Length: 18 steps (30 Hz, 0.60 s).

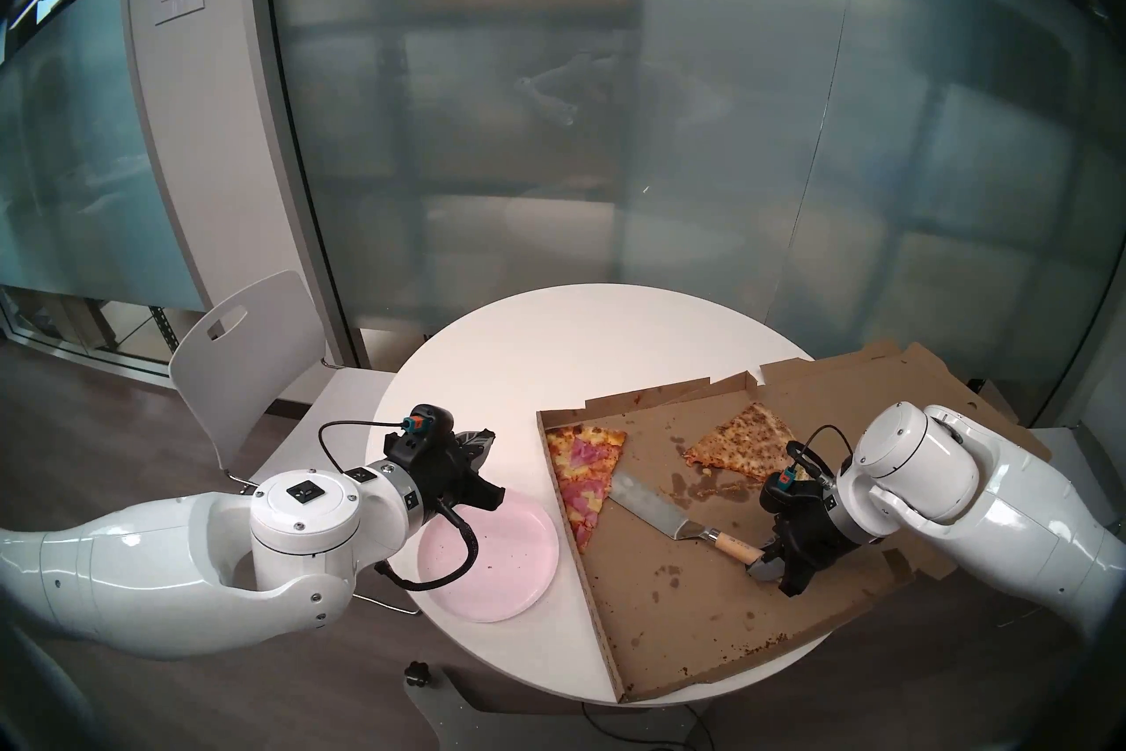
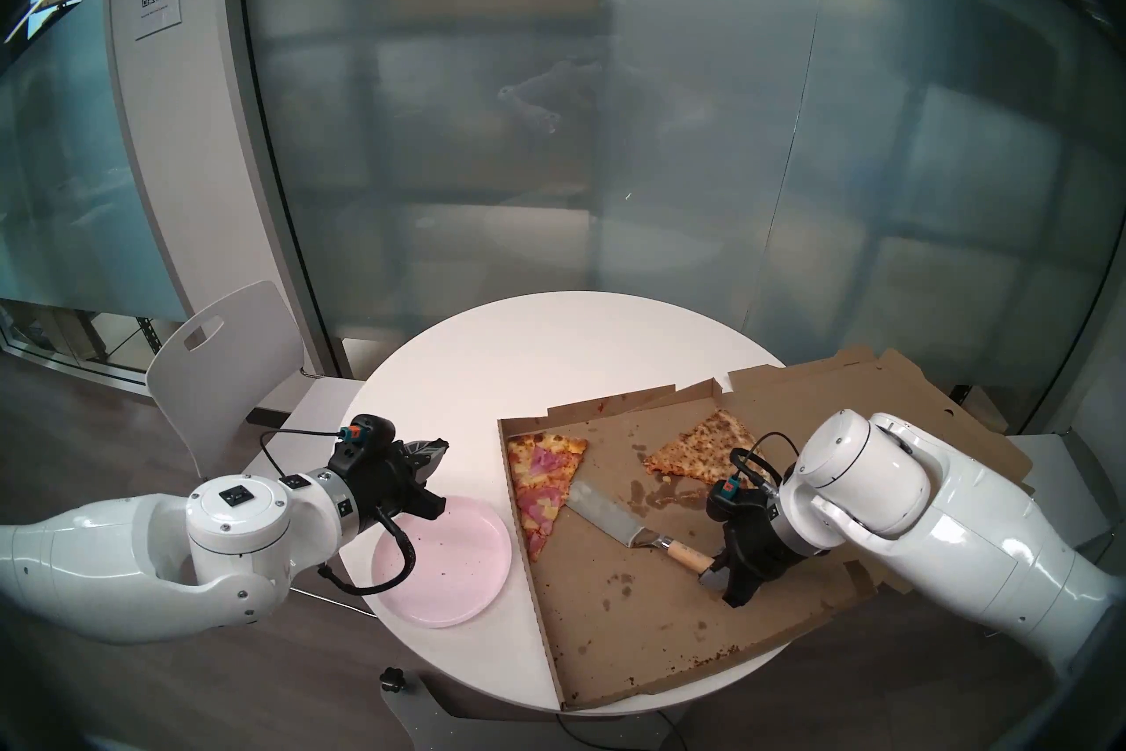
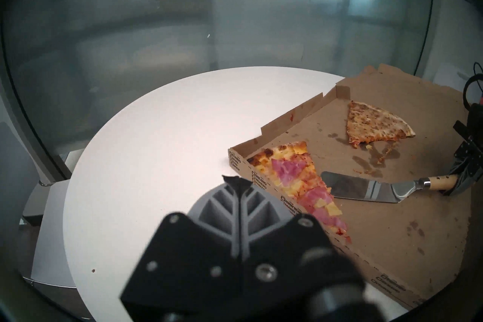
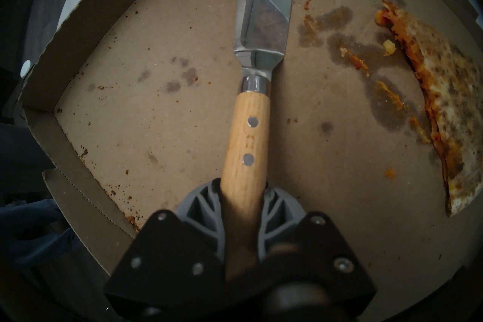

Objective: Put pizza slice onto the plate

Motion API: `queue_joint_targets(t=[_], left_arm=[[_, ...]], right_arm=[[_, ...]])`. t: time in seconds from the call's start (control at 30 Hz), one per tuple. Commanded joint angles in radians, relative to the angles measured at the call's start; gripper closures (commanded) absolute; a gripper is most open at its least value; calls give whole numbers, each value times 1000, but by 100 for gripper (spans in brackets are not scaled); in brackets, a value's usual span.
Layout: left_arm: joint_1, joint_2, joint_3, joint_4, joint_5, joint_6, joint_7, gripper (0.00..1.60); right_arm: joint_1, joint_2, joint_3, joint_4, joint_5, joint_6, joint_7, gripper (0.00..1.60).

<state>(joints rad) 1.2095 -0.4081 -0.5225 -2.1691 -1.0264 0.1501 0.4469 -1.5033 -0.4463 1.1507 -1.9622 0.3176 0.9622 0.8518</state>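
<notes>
Glossy white arms [image 1: 152,555], black wrists, looping black cables [image 1: 454,555], grey ribbed fingers [image 3: 222,206].

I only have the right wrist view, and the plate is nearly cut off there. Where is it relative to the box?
Observer: The plate lies on the table, close beside the box's left wall.
Operator: Is the left gripper holding anything?
Observer: No, the left gripper is shut and empty, above the table by the plate's far rim.
Operator: How does the slice lie?
Observer: The slice has its crust in the box's far-left corner, tip toward the robot.
</notes>
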Motion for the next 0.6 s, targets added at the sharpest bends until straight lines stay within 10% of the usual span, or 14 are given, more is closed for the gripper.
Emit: queue_joint_targets(t=[0.0,0.57], left_arm=[[-39,-43,15,35,80,-23,-128,160],[-51,-126,92,154,156,-14,-189,160]], right_arm=[[24,8,10,-27,13,-2,20,160],[-38,50,68,-45,61,-2,-7,160]])
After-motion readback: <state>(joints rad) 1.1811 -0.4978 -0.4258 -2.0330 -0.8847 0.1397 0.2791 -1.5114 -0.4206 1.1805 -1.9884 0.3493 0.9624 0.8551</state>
